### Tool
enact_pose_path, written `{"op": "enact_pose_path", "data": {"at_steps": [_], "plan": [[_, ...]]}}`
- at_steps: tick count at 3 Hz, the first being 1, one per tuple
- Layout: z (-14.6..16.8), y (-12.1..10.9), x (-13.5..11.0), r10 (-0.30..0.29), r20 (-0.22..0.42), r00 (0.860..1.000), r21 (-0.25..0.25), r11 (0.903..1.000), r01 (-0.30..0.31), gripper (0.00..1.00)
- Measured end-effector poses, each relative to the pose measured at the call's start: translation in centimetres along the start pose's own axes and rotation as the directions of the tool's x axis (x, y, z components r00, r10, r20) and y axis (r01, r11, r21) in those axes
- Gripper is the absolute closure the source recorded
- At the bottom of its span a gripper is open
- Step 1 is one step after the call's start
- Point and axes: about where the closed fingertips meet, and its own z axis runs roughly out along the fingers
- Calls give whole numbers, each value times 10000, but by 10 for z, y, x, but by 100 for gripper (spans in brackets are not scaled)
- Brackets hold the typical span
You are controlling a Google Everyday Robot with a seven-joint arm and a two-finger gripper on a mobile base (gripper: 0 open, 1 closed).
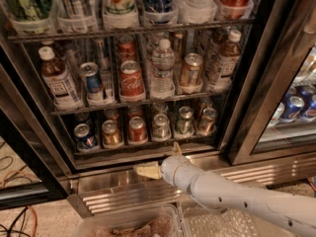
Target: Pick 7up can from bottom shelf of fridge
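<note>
just below the 7up can, gripper splayed wide, empty

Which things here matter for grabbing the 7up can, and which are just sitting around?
In the job: 7up can; bottom shelf; fridge; claw, open, just below that shelf.
Just lying about: water bottle; red cola can; blue cans next door; clear bin.
</note>
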Motion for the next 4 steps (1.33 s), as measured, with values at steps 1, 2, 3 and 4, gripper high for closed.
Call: {"op": "enact_pose_path", "data": {"at_steps": [1, 2, 3, 4], "plan": [[16, -1, 0, -265, 562, 9981, 199, 9995, 254, 0], [27, -3, -3, -370, 1297, 9909, 666, 9974, 285, 0], [32, -11, -11, -348, 2021, 9787, 1170, 9931, 112, 0], [29, -25, -22, -291, 2693, 9626, 1662, 9860, -167, 0]]}}
